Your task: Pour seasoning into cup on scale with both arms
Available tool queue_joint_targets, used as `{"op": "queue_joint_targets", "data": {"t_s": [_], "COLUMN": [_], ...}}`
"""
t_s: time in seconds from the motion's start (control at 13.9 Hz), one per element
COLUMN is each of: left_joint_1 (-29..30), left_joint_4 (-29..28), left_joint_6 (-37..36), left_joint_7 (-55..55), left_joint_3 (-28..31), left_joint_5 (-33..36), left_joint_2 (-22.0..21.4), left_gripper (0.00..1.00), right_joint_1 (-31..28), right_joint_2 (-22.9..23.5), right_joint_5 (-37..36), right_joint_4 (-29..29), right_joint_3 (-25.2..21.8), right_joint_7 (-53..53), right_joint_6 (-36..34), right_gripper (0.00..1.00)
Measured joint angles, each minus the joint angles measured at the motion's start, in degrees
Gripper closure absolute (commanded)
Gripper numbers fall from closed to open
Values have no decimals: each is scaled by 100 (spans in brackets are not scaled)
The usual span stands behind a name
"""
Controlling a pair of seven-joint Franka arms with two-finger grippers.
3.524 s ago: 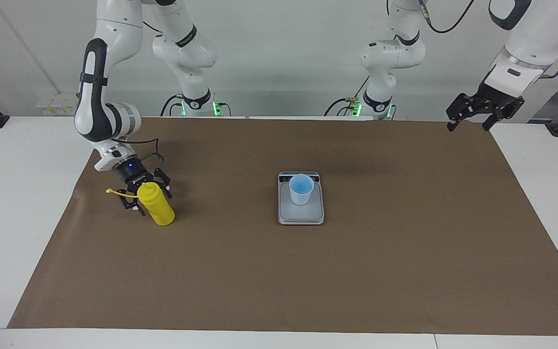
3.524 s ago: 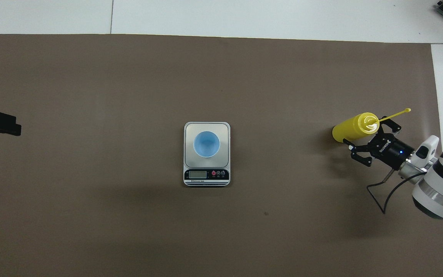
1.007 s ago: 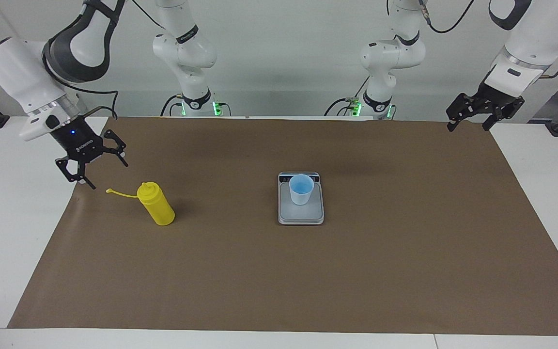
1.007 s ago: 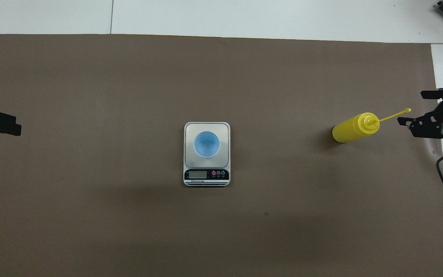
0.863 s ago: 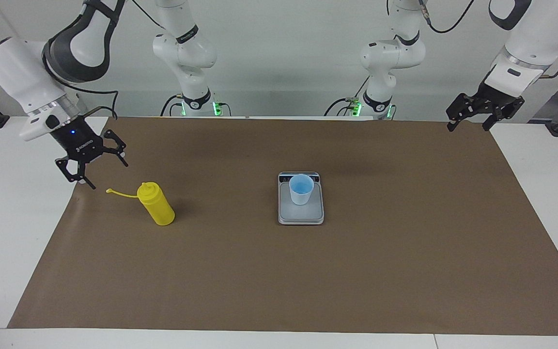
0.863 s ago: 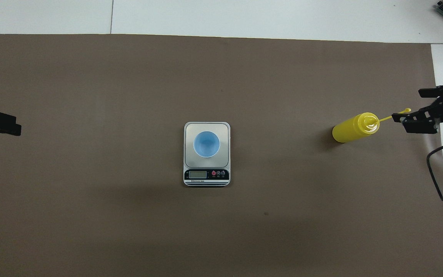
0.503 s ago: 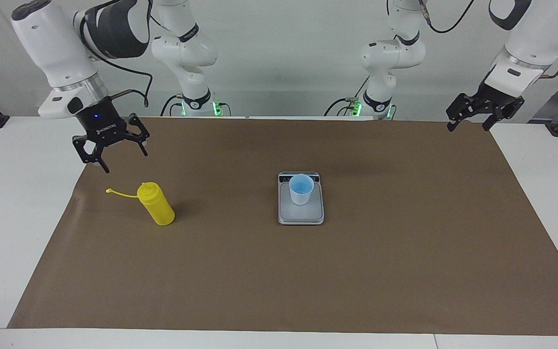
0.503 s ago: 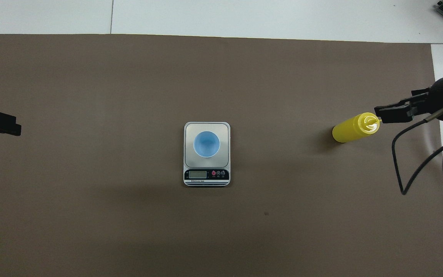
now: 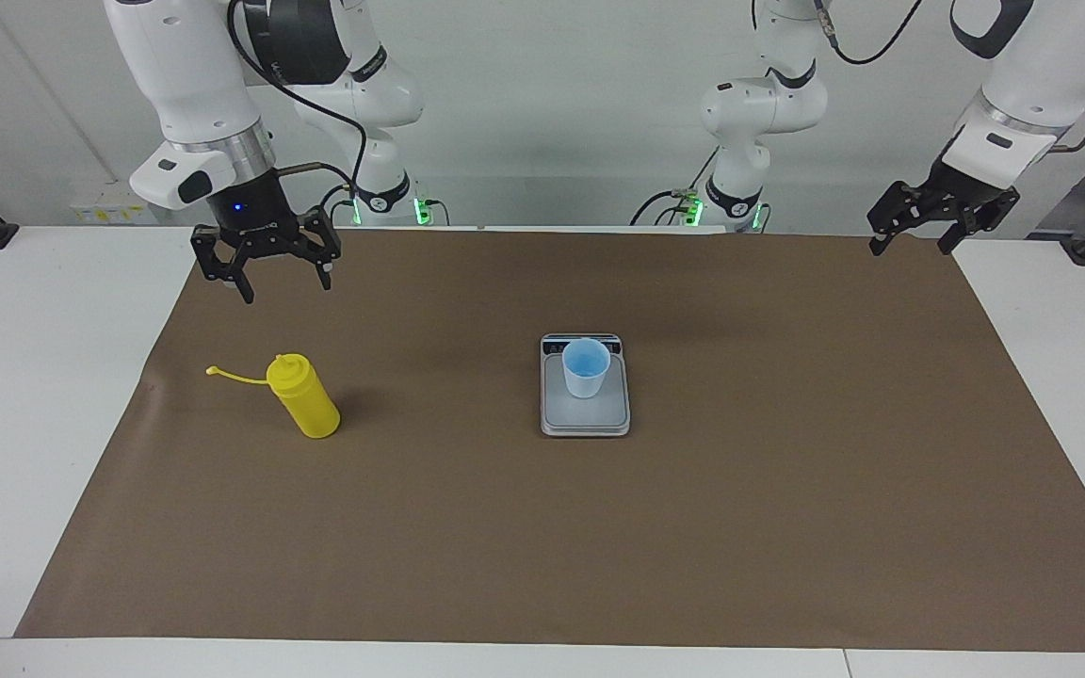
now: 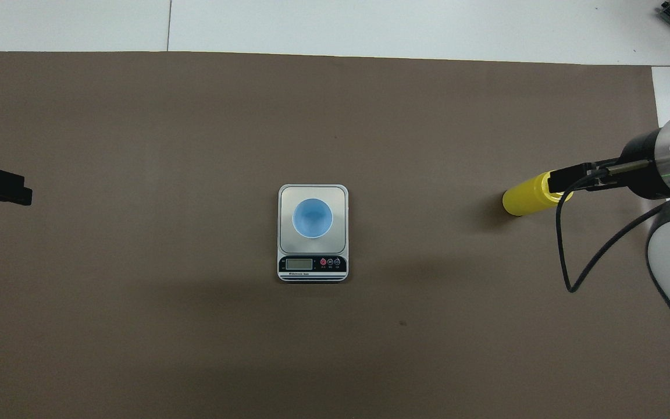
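**Seasoning bottle stands free, cup waits on scale**

Seasoning stands on the worktop toward the right arm's end, well apart from the cup on the scale. The right gripper hangs open-fingered above; the left gripper waits, fingers open. An off-centre grasp could topple the bottle.

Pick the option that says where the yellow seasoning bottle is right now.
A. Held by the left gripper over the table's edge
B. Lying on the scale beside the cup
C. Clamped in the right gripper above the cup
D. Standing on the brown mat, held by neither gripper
D: the seasoning bottle stands alone on the brown mat, while the right gripper hangs open in the air above it and the left gripper waits open at the table's other end.
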Motion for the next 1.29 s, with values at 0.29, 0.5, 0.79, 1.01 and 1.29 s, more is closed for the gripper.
{"op": "queue_joint_targets", "data": {"t_s": [0.29, 0.5, 0.79, 1.01, 1.29], "left_joint_1": [0, 0, 0, 0, 0], "left_joint_4": [0, 0, 0, 0, 0], "left_joint_6": [0, 0, 0, 0, 0], "left_joint_7": [0, 0, 0, 0, 0], "left_joint_3": [0, 0, 0, 0, 0], "left_joint_5": [0, 0, 0, 0, 0], "left_joint_2": [0, 0, 0, 0, 0], "left_gripper": [0, 0, 0, 0, 0], "right_joint_1": [-174, -317, -437, -423, -371], "right_joint_2": [1, -56, -147, -128, 38], "right_joint_5": [-1, -6, -148, -496, -496], "right_joint_4": [-4, 30, 189, 240, 257], "right_joint_3": [-33, -54, -64, -14, 56], "right_joint_7": [63, 62, 158, 274, 780], "right_joint_6": [-274, -592, -707, -631, -585], "right_gripper": [0, 0, 0, 0, 0]}}
